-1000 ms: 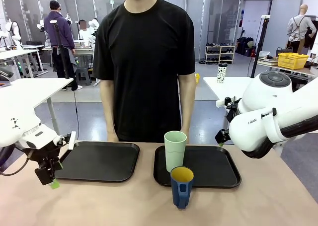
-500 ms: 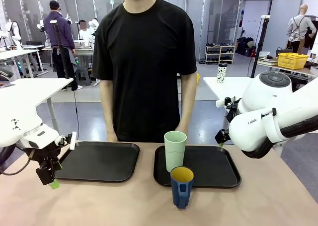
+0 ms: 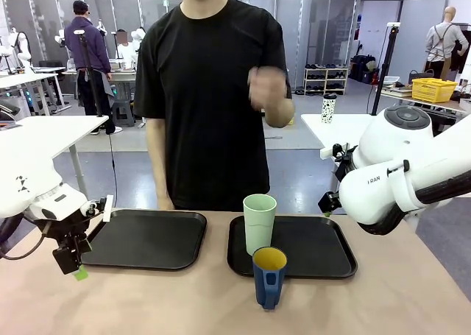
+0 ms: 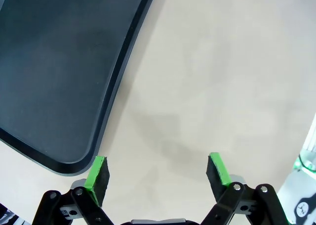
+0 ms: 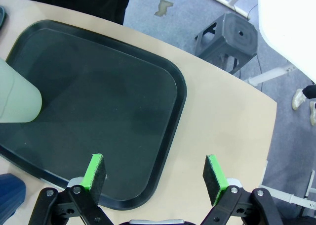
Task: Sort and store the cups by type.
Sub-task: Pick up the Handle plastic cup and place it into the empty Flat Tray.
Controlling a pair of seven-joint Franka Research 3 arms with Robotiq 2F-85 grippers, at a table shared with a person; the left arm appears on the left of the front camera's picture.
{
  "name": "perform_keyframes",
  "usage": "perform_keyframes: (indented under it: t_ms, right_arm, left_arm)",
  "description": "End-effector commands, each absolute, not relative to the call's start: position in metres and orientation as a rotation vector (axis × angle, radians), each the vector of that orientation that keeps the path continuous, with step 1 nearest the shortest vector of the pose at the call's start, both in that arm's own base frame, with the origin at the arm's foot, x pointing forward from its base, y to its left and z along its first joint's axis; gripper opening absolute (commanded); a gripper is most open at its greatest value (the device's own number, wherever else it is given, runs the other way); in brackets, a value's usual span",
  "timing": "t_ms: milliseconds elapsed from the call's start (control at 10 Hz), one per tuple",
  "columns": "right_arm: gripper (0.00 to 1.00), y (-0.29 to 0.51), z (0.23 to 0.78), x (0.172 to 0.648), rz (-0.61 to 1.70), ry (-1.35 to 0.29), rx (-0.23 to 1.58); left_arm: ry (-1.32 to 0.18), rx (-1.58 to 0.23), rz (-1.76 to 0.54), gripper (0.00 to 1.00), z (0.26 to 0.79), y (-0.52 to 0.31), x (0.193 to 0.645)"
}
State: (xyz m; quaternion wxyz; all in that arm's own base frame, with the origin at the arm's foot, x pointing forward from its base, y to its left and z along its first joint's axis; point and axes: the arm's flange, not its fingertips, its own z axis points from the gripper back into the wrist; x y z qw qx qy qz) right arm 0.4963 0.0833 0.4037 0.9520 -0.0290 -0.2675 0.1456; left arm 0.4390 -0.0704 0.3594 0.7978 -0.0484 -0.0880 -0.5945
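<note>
Tumbler [image 3: 259, 223] stands inside the right tray's [image 3: 316, 250] left edge, mug [image 3: 269, 277] just outside its near rim; left gripper [image 4: 158, 165] and right gripper [image 5: 155, 168] gape wide.

The beige table [image 3: 184, 298] carries two flat black rectangular plastic trays, the left tray [image 3: 147, 239] and the right tray [image 3: 316, 250], both along its far edge. There are two cups of different kinds: one tall pale green handleless plastic tumbler [image 3: 259, 223] standing at the right tray's left end, and one shorter dark blue handled mug with a yellow inside [image 3: 269, 277] on the table at that tray's near edge. One small white cup with black spots [image 3: 328, 108] stands on another table behind, making three cups in all.
</note>
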Motion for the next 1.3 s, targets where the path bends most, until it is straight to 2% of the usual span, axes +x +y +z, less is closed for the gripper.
perform_keyframes:
  t_ms: [0,1100,1200]
  right_arm:
    - [1.00,0.0841,0.4041,0.4965,0.298,-0.545,-0.060]
    - [1.00,0.0833,0.4037,0.4963,0.296,-0.544,-0.059]
    - [1.00,0.0778,0.4097,0.4950,0.424,-0.530,-0.043]
  left_arm:
    - [-0.205,-0.115,-1.293,1.00,0.3592,-0.0679,0.4387]
    - [-0.205,-0.115,-1.293,1.00,0.3592,-0.0679,0.4387]
    - [-0.205,-0.115,-1.293,1.00,0.3592,-0.0679,0.4387]
